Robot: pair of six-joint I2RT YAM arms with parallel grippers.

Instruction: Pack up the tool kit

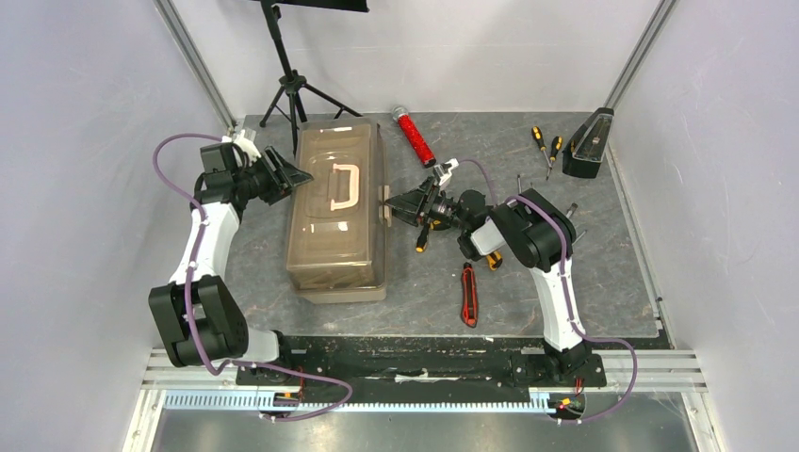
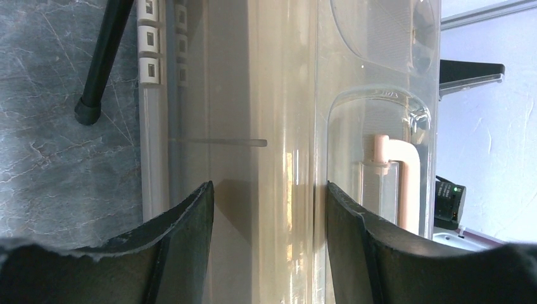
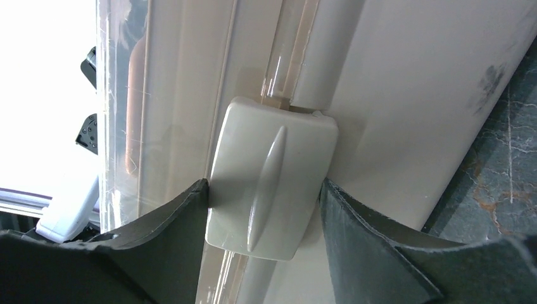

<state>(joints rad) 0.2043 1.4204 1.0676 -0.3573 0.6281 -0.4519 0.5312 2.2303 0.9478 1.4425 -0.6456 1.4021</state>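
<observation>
tan toolbox [image 1: 336, 212] contents hazy, latch [image 3: 272, 183] gripped

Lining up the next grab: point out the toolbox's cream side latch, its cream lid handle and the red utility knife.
Cream plastic side latch [image 3: 272, 183], right wrist view, centre rib.
Cream lid handle [image 1: 359, 185], top view, grip bar.
Red utility knife [image 1: 468, 295], top view, mid-body.

White-and-black arms [image 1: 203, 250] — purple cables [image 1: 174, 139], black tapered fingers [image 2: 183, 234]
</observation>
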